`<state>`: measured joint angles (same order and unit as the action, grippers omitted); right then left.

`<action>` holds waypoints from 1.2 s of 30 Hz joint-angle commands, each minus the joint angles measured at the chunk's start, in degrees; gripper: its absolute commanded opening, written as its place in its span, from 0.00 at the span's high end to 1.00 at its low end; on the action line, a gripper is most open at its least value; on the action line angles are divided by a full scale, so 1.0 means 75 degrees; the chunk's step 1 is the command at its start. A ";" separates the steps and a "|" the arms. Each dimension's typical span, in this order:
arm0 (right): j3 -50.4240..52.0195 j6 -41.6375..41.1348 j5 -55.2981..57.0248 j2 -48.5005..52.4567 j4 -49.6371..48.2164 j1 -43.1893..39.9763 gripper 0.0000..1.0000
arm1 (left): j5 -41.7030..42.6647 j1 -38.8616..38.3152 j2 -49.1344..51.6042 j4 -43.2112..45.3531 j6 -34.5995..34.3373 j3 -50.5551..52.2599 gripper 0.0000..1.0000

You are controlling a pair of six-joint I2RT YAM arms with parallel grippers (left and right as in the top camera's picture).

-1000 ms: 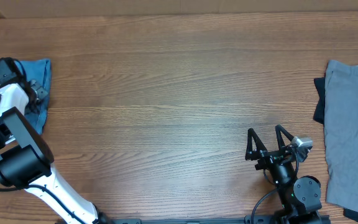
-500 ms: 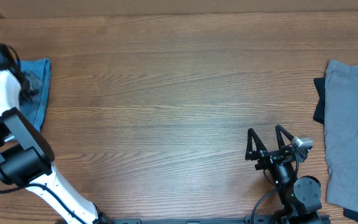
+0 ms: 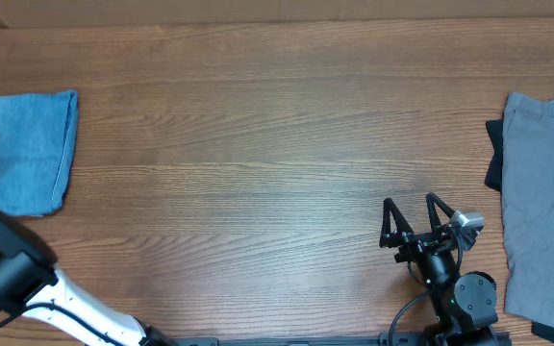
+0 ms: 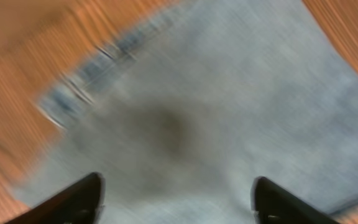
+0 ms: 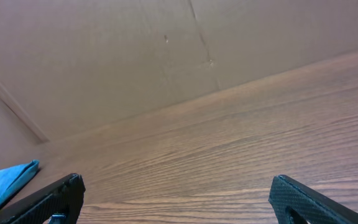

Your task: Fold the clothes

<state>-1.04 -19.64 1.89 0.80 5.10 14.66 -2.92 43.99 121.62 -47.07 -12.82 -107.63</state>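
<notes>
Left tool (image 4: 178, 202) wide apart and empty above the blue jeans (image 3: 27, 144), right tool (image 3: 409, 202) even wider over the wooden table (image 3: 258, 144).

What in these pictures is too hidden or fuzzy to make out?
Overhead: the jeans run off the left edge, so their full outline is cut off.
Left wrist: motion blur smears the jeans' details beneath the left end effector.
Overhead: the grey garment is cut by the right edge; it covers most of a dark garment.
</notes>
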 commanded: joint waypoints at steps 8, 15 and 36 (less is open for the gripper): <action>0.0079 0.0023 -0.0006 -0.0085 -0.0050 -0.0035 0.00 | 0.1419 0.0568 0.0568 0.1020 0.1370 -0.0061 0.00; 0.0079 0.0023 -0.0006 -0.0085 -0.0050 -0.0035 0.00 | 0.1419 0.0583 0.1402 0.1725 0.1373 -0.0061 0.07; 0.0079 0.0023 -0.0006 -0.0085 -0.0050 -0.0035 0.00 | 0.1483 0.0216 0.2547 0.1384 0.1501 -0.0061 0.84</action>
<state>-1.04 -19.66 1.89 0.80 5.13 14.66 8.69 48.18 137.03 -34.41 -3.38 -109.14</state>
